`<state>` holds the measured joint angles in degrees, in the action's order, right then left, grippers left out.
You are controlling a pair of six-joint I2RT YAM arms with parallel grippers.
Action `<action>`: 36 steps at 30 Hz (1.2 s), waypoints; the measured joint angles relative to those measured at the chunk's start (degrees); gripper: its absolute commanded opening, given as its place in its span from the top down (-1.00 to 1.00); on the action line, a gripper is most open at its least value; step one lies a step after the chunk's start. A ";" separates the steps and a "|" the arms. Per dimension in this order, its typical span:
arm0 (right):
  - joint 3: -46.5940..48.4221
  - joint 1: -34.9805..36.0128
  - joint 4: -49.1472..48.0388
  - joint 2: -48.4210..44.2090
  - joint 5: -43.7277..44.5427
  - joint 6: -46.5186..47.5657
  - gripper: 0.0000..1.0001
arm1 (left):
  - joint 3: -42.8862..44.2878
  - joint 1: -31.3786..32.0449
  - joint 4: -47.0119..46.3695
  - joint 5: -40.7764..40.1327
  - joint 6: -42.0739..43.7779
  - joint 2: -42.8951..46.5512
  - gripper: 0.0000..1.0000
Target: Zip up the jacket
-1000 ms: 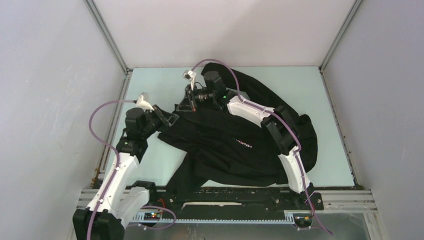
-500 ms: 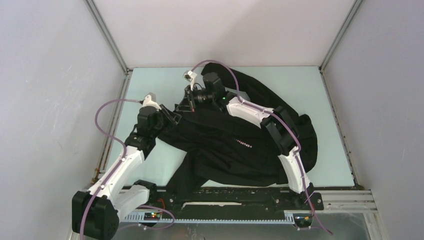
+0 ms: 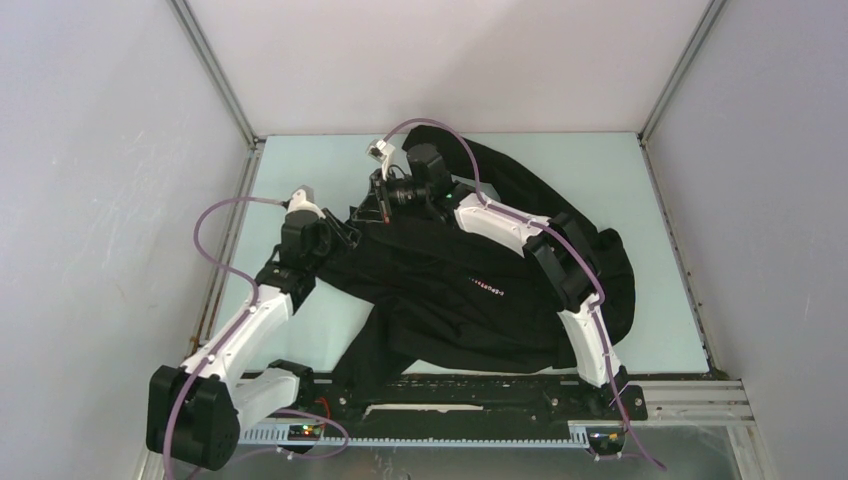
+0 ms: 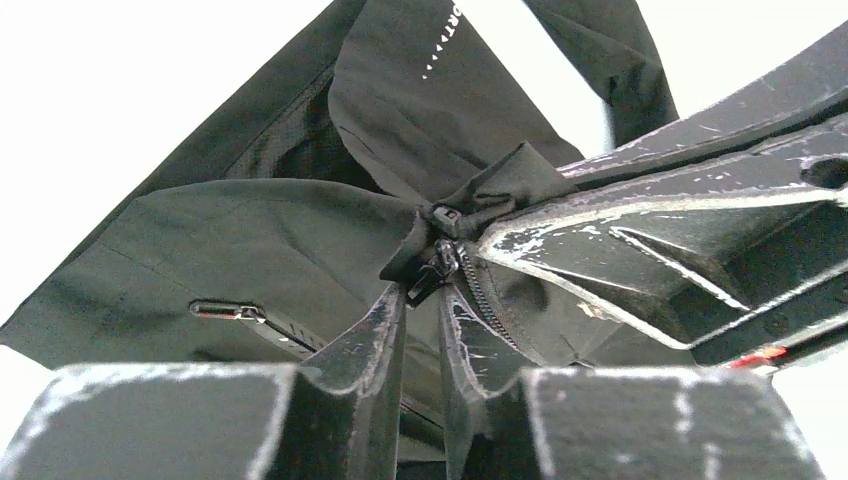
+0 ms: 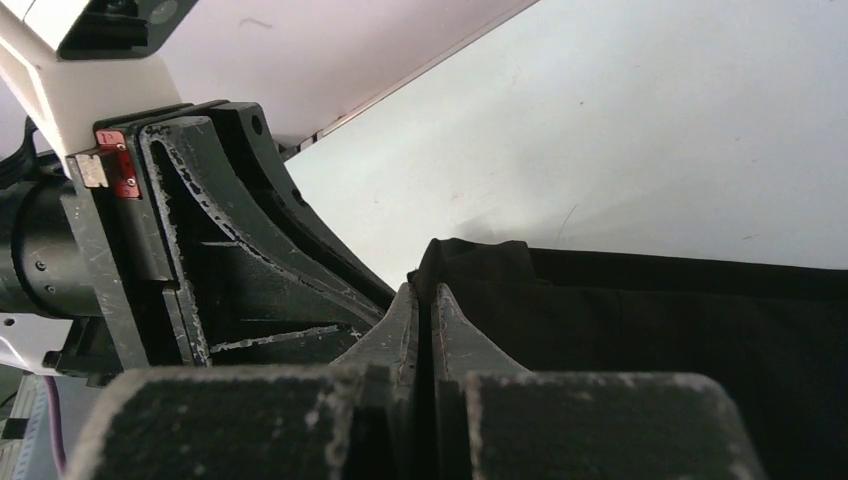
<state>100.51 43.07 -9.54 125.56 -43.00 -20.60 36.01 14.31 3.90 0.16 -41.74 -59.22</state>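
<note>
The black jacket (image 3: 470, 290) lies crumpled across the pale table, its pale lettering (image 3: 487, 287) facing up. My right gripper (image 3: 377, 203) is shut on a fold of the jacket's upper edge (image 4: 510, 185); in the right wrist view its fingers (image 5: 420, 290) meet with black cloth (image 5: 480, 265) at their tips. My left gripper (image 3: 350, 232) sits just left of it. In the left wrist view, its jaws (image 4: 425, 295) stand a little apart, and the zipper slider (image 4: 440, 262) with its pull hangs right at their tips. Zipper teeth (image 4: 485, 300) run down past the right finger.
Grey enclosure walls and metal corner posts (image 3: 215, 75) ring the table (image 3: 300, 170). A metal rail (image 3: 450, 390) crosses the near edge by the arm bases. Purple cables (image 3: 210, 225) loop off both wrists. A small pocket zipper pull (image 4: 225, 311) lies on the jacket's left panel.
My left arm has dipped a little, its gripper still by the jacket's edge beside the right gripper. The right arm and the jacket have hardly moved.
</note>
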 measured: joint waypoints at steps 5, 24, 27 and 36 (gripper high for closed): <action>-0.09 0.00 0.00 0.00 0.00 0.02 1.00 | 0.00 0.15 0.02 -1.09 0.28 -1.27 0.47; -0.20 0.00 0.02 -0.26 -0.02 0.07 1.00 | 0.09 1.97 0.00 -4.09 4.98 -1.90 0.32; -0.20 0.00 0.02 -0.28 -0.04 0.07 1.00 | 0.17 2.45 0.02 -4.13 6.08 -1.90 0.36; -0.20 0.00 0.02 -0.33 -0.04 0.22 1.00 | 0.87 3.34 0.09 -6.21 8.11 -1.90 0.53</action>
<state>100.31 43.07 -9.52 125.23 -43.05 -20.38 36.88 17.65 3.99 -6.04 -33.63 -61.12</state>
